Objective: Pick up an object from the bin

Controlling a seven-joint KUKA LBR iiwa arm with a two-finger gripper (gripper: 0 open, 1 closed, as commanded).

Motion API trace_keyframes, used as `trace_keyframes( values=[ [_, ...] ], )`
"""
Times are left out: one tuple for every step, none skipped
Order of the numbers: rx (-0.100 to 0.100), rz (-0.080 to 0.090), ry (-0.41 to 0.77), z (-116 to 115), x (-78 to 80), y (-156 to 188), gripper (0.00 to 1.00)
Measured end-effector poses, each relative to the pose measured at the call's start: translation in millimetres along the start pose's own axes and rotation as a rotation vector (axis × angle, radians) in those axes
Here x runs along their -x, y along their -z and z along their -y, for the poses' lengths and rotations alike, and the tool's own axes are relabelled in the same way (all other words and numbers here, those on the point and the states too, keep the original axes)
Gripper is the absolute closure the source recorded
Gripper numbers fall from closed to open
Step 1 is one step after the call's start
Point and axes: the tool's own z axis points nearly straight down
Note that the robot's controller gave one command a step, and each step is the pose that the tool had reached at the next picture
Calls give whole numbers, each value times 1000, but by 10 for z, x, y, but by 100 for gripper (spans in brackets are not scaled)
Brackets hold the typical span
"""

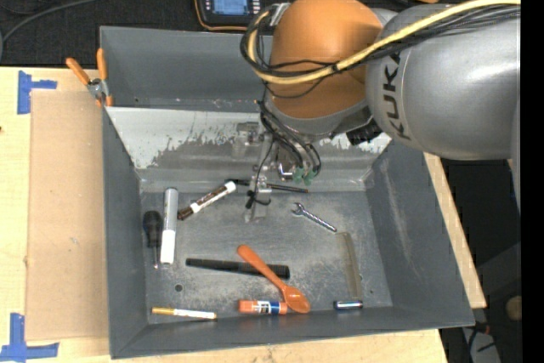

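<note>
**Gripper low at the back of the bin, nothing seen in its hold**

Camera view: I have the gripper (257, 198) down near the floor of the grey bin (170, 74), close to the foot of the back wall and a little left of the middle. I cannot tell whether it is open or closed, and I see nothing held in it. The arm's orange cover (319, 55) hangs over the back wall, hiding part of it.

Nearest thing is a thin black pen-like stick lying across right at the gripper, then a white marker (206, 200) with a dark tip, lying at a slant; its upper end is just beside the gripper on the left. On the other side a small metal spanner (314, 218) lies near, but apart from it. The floor in front of the gripper is bare.

Along the left wall a white tube (169, 227) lies lengthwise with a short black cylinder (151, 228) just beside it, leaving little room at that edge. Towards the front, a black stick (223, 265) lies under an orange spoon (274, 276) that crosses it. At the front wall, a pale pencil-like stick (184, 314), an orange and blue glue stick (261, 307) and a small dark cell (348, 304) lie close to the edge. A dull tan strip (348, 263) lies near the right wall. The middle of the floor is the widest open patch.
</note>
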Motion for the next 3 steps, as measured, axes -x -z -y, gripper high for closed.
trace_keyframes(
  values=[
    [1, 8, -4, 10, 15, 49, 0],
    [1, 8, 51, 75, -175, -841, 0],
    [1, 12, 231, 151, -141, -1497, 0]
  ],
)
